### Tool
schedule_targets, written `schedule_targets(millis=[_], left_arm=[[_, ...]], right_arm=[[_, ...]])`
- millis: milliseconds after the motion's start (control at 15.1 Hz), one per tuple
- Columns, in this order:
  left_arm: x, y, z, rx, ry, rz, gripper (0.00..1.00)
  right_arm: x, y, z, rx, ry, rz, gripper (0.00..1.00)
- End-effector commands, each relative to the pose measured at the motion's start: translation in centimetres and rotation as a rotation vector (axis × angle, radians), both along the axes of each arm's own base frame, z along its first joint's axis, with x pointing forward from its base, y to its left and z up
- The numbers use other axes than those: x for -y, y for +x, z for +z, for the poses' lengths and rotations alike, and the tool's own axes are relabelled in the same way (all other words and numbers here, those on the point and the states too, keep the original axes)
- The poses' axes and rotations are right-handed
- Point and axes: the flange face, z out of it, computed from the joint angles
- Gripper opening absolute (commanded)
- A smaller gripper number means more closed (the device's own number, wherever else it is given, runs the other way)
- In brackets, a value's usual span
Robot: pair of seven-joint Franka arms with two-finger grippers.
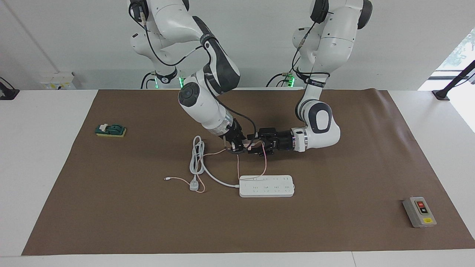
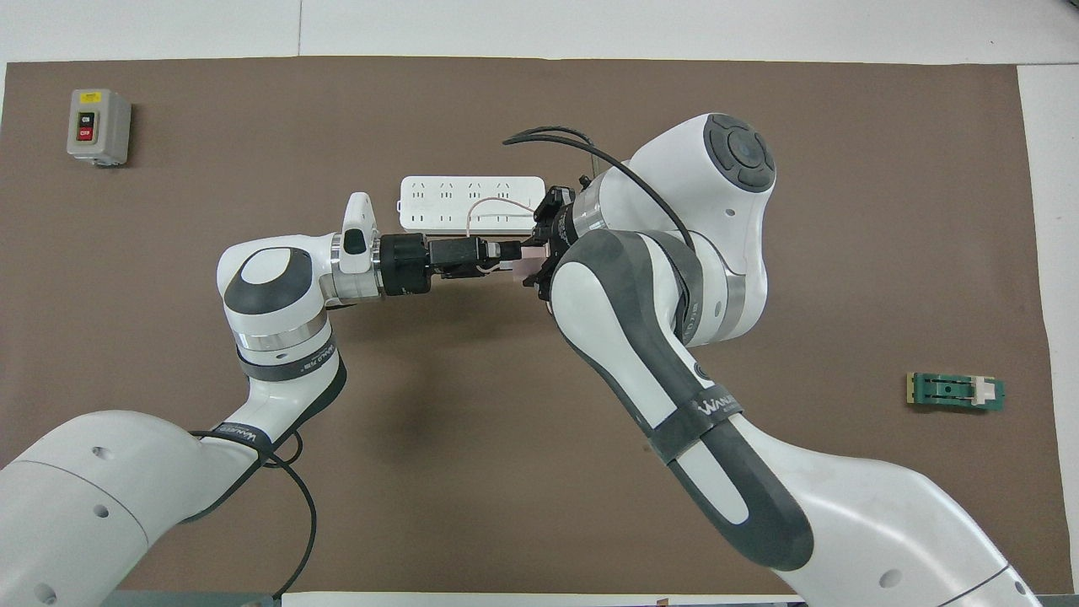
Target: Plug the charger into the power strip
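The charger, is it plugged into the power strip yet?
Not yet. The charger is held up between both grippers, above the mat; the power strip has only pink cable across it.

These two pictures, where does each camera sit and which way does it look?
Facing view: high across the table, looking back at the robots; both arms show down to the grippers, their tops cut off by the top edge, above the power strip.
Overhead view: high above the robots' own end, looking forward and steeply down; both arms enter from the bottom edge.
Shared: the left gripper and right gripper meeting at the pink charger, the power strip, the grey button box and the green block, mirrored end for end.
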Motion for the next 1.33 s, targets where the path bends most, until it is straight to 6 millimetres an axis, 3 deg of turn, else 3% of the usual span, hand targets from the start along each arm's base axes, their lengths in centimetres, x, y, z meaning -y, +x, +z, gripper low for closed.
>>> schedule_targets(millis=[0, 66, 331, 398, 464, 928, 994, 1060, 1127, 1193, 1259], left_arm=[[-0.3, 0.5, -0.3, 0.021, 0.009, -0.007, 1.0], [-0.3, 0.5, -0.4, 0.019, 0.008, -0.008, 0.92], [-0.2, 0.5, -0.4, 0.04, -0.002, -0.015, 0.3], [-0.2, 0.4, -0.4, 0.042, -0.008, -0.022, 0.09], [-0.2, 0.4, -0.4, 0.044, -0.013, -0.026, 0.0], [-0.8, 0.8, -0.1, 0.053, -0.015, -0.015, 0.0], [-0.9, 0.9, 0.0, 0.055, -0.016, -0.013, 0.0], [-1.0, 0.9, 0.0, 0.057, -0.015, -0.012, 0.0], [-1.3, 1.0, 0.0, 0.057, -0.012, -0.008, 0.0], [-1.7, 1.2, 0.1, 0.063, -0.004, -0.011, 0.0], [-1.8, 1.2, 0.1, 0.069, 0.005, -0.021, 0.0]], right_arm=[[0.1, 0.3, 0.1, -0.004, 0.018, -0.023, 0.0], [0.1, 0.3, 0.1, -0.004, 0.018, -0.023, 0.0], [0.1, 0.3, 0.1, -0.002, 0.018, -0.025, 0.0], [0.1, 0.3, 0.1, -0.002, 0.018, -0.025, 0.0], [0.1, 0.3, 0.1, -0.003, 0.018, -0.024, 0.0], [0.4, 0.4, 0.1, -0.006, 0.018, -0.028, 0.0], [0.4, 0.4, 0.1, -0.005, 0.018, -0.026, 0.08], [0.4, 0.4, 0.0, -0.005, 0.017, -0.024, 0.33], [0.4, 0.3, -0.2, -0.008, 0.016, -0.025, 0.88], [0.5, 0.3, -0.2, -0.008, 0.016, -0.021, 1.0], [0.7, 0.3, -0.3, -0.008, 0.015, -0.023, 1.0]])
